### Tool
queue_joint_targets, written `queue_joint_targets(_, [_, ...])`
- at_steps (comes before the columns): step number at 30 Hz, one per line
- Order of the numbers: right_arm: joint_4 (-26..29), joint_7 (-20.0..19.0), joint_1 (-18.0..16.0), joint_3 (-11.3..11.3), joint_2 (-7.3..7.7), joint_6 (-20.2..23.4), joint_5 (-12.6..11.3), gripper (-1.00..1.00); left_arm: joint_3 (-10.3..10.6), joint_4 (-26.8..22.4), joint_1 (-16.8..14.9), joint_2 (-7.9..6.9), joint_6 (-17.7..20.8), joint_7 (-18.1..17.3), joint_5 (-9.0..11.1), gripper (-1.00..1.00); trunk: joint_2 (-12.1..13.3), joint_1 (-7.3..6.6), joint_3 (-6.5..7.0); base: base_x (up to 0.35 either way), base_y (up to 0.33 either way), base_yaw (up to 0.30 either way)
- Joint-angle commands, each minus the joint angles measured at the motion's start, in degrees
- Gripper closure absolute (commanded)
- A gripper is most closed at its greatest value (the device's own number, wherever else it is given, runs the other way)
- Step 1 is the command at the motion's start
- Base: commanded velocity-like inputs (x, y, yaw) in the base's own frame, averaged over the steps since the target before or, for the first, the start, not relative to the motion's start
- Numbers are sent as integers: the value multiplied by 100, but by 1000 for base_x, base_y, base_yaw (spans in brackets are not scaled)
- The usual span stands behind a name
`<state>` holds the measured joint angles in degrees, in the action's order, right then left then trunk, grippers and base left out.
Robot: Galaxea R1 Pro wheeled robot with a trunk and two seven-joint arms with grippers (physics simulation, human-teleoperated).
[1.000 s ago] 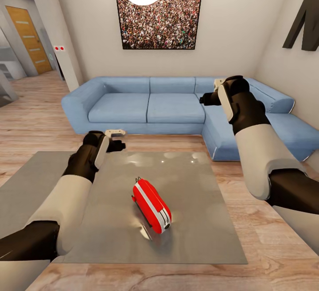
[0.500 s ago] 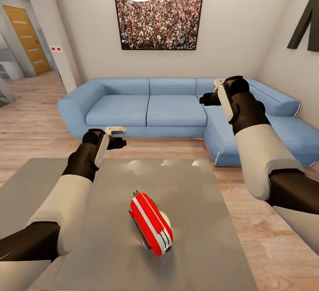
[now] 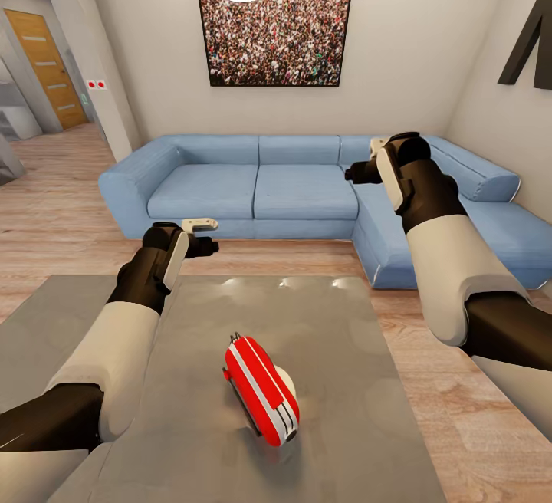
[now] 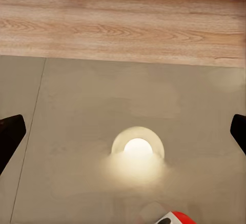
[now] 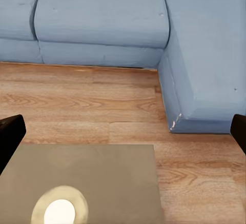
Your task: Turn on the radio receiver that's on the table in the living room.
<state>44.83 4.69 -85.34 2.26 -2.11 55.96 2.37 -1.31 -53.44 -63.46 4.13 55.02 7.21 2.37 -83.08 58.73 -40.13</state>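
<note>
Red-and-white radio receiver (image 3: 261, 389) lying mid-surface (image 3: 345, 350) on glossy grey, untouched, left pincer (image 3: 201, 235) raised over the far edge, spread wide and empty, right pincer (image 3: 366, 159) high before the blue sofa (image 3: 253, 185), likewise spread, gripping nothing.

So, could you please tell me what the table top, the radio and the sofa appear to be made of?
Table: a smooth, glossy grey top, perhaps polished stone or lacquer; it mirrors the ceiling lamp in the left wrist view.
Radio: looks like shiny moulded plastic, red with white stripes and rounded edges.
Sofa: matte light-blue upholstery, probably fabric; soft cushion seams, no shine.
</note>
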Motion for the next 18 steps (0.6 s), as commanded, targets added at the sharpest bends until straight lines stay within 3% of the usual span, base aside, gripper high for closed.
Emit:
queue_joint_targets(1, [-2,-1,0,-1,0,1,0,-100,0,0,0,0,-2,0,0,-100,0,0,0,0,0,0])
queue_joint_targets(18, [-57,-12,0,1,-17,-11,-17,-100,10,13,0,4,-11,-1,0,-100,0,0,0,0,0,0])
